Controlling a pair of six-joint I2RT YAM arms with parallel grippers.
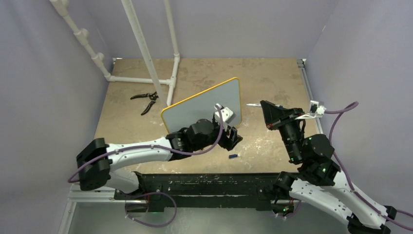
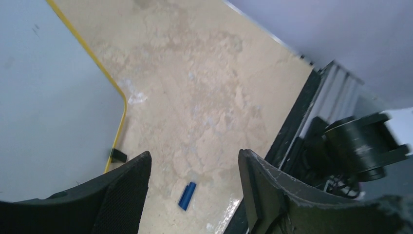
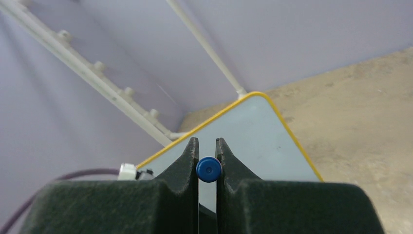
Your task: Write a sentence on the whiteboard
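Writing is judged not yet begun: the whiteboard (image 1: 204, 105) at centre frame is seen blank (nothing legible on it), a blue marker (image 3: 208, 169) is clamped in the right hand (image 3: 207, 144), and the left hand (image 2: 194, 155) is spread empty above a cap (image 2: 187, 195) on the bench (image 1: 272, 78).

One whiteboard (image 1: 195, 109), one marker (image 3: 208, 169), one cap (image 2: 187, 195), one pair of pliers (image 1: 145, 100)

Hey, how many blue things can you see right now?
2. A small blue cap lies on the table, on the near side of the whiteboard. The blue end of a marker is pinched in the right claw. More could be hidden behind the whiteboard.
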